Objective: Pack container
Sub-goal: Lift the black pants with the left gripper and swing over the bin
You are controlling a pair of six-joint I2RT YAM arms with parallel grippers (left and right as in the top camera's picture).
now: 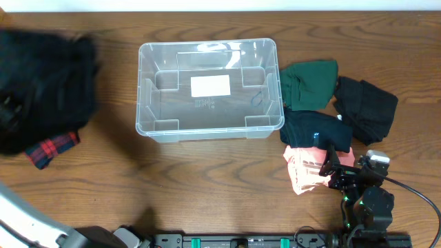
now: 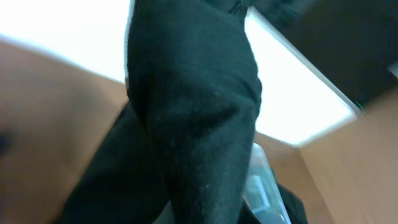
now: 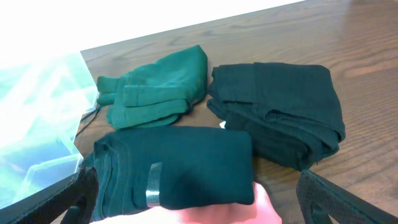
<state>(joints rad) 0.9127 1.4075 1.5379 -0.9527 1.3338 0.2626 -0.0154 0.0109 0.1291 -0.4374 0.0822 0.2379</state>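
The table (image 1: 207, 179) holds the clear container (image 1: 142, 103), white label (image 1: 210, 86) seemingly inside.

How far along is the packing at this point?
Done: nothing; the container is empty. In hand: the right gripper hangs open by the teal fold; black cloth fills the left wrist view, grip hidden. Left to pack: that fold, the green garment, black garment and pink garment beside the container, plus plaid cloth far left.
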